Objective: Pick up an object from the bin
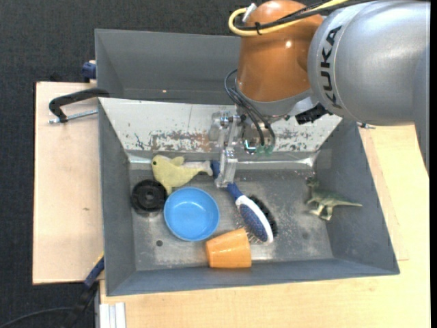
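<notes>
Camera view: left of the blue bowl (192,213) lies a black ring (148,197), behind it a yellow duck toy (174,171). The jaws hang behind the bowl's right side, over a blue brush's (254,219) handle tip; released or clenched, I cannot tell. Likely the approach step: next, settle squarely astride that handle.

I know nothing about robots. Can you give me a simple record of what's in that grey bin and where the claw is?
bin: grey metal, sloped walls
yellow toy: back left
blue bowl: upright, centre-left
black ring: left, beside the blue bowl
orange cup: on its side, front
brush: blue and white handle pointing toward the back
green dinosaur: right side, apart from the rest
gripper: low at the back middle, between the yellow toy and the brush handle
</notes>
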{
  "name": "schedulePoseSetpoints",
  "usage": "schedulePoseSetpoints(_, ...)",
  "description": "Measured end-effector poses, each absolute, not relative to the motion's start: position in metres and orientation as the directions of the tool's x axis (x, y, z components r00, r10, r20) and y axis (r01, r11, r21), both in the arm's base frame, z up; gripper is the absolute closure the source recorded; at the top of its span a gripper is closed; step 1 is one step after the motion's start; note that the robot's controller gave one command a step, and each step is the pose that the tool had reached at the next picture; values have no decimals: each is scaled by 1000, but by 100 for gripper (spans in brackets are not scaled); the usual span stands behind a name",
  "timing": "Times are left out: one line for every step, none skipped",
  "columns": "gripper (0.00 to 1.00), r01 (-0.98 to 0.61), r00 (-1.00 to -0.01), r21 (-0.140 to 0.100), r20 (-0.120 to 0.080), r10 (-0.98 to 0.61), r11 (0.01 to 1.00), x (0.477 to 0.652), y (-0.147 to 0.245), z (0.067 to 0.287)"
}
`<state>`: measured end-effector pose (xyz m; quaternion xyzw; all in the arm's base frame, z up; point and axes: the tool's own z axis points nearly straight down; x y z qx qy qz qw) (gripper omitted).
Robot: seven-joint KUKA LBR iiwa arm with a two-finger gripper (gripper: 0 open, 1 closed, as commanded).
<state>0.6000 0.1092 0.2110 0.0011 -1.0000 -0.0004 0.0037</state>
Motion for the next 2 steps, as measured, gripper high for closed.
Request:
schedulePoseSetpoints(0, 138, -990, 0, 6, 138, 990, 589, 111, 67)
schedulePoseSetpoints(100, 138, -990, 3, -3, 138, 990, 592, 111, 72)
